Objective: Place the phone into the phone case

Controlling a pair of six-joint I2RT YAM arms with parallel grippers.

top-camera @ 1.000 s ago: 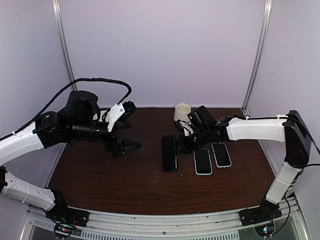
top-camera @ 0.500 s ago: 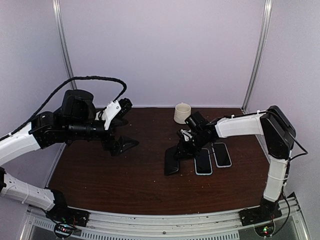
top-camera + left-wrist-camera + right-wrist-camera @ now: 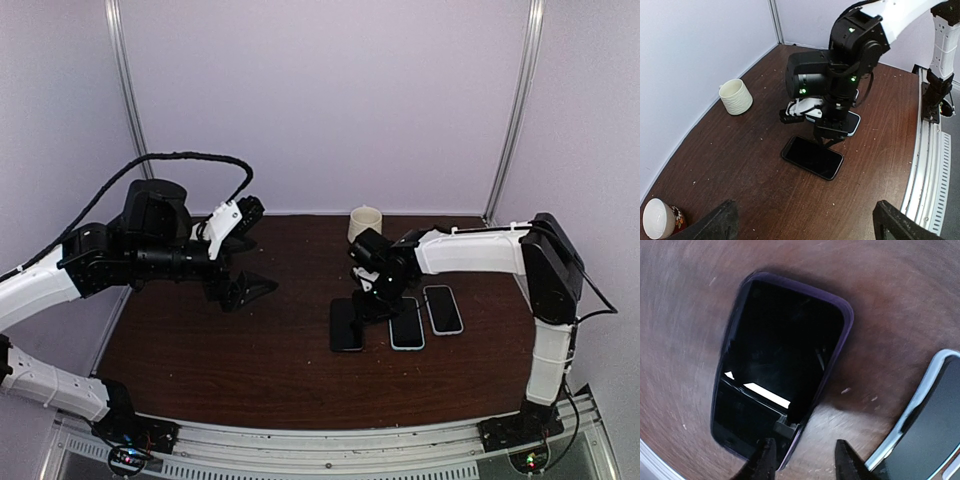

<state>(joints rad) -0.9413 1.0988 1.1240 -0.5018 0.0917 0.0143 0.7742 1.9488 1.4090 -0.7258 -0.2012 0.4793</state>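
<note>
Right claw (image 3: pixel 373 303), from above, points down over the dark phone (image 3: pixel 346 326), which lies flat on the table (image 3: pixel 250 350). The left claw (image 3: pixel 248 255) hangs spread wide, well apart. The left wrist view shows the same. The right wrist view shows fingers (image 3: pixel 765 460) parted, gripping nothing, just beside the phone's purple rim (image 3: pixel 840 325).

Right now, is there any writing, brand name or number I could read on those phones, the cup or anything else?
No readable text anywhere.
On the dark-cased phone: black screen, no logo.
On the middle phone and the end phone: black screens only.
On the mug: plain ribbing.
On the bowl: a red pattern, too blurred to read.
</note>
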